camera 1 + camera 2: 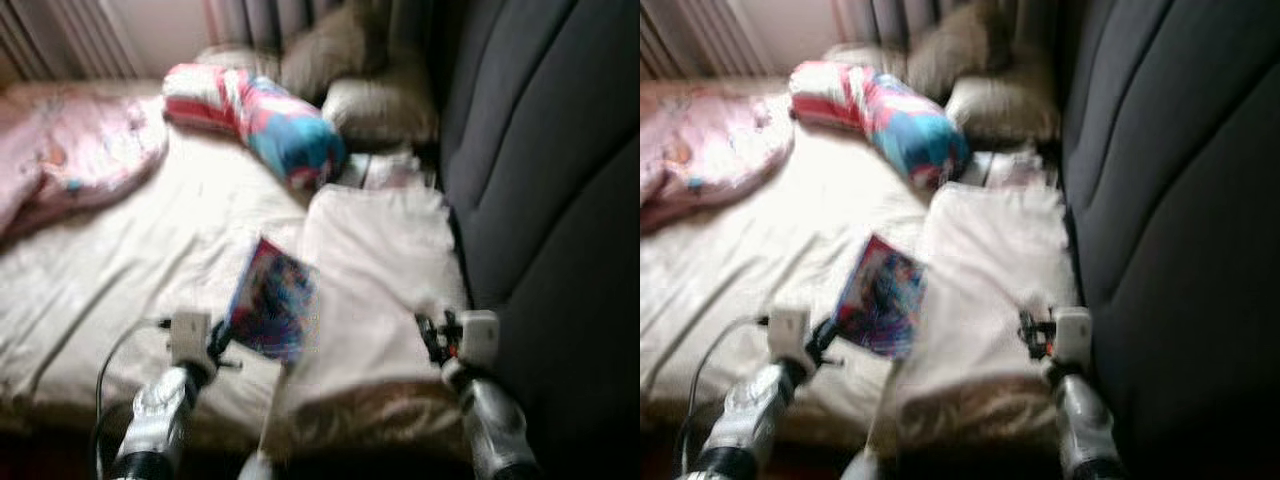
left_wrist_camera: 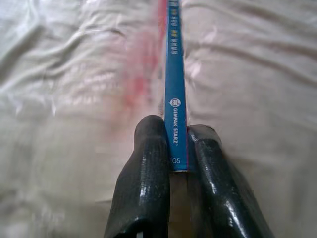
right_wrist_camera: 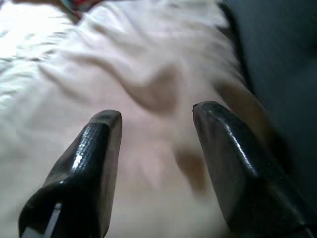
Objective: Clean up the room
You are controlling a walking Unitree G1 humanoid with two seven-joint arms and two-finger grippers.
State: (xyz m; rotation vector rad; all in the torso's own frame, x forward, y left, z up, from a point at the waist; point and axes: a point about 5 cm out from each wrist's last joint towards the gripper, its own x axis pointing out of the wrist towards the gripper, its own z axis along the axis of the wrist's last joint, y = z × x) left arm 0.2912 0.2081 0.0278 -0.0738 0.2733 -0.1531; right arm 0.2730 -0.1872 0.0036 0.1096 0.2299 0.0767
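My left gripper (image 2: 178, 148) pinches a thin colourful book (image 1: 272, 298) by its blue spine edge, fingers narrow and clamped on both covers, so it stands on edge, lifted above the cream bed sheet (image 1: 120, 260) at the near left. Gripping the spine keeps the pages from fanning, I judge. My right gripper (image 3: 156, 129) hovers with fingers wide apart and empty over the white pillow (image 1: 375, 260) on the right, beside the dark headboard (image 1: 550, 180). Farther off lie a striped bolster (image 1: 262, 115), brown pillows (image 1: 375, 105) and a pink quilt (image 1: 75, 150), presumably awaiting tidying.
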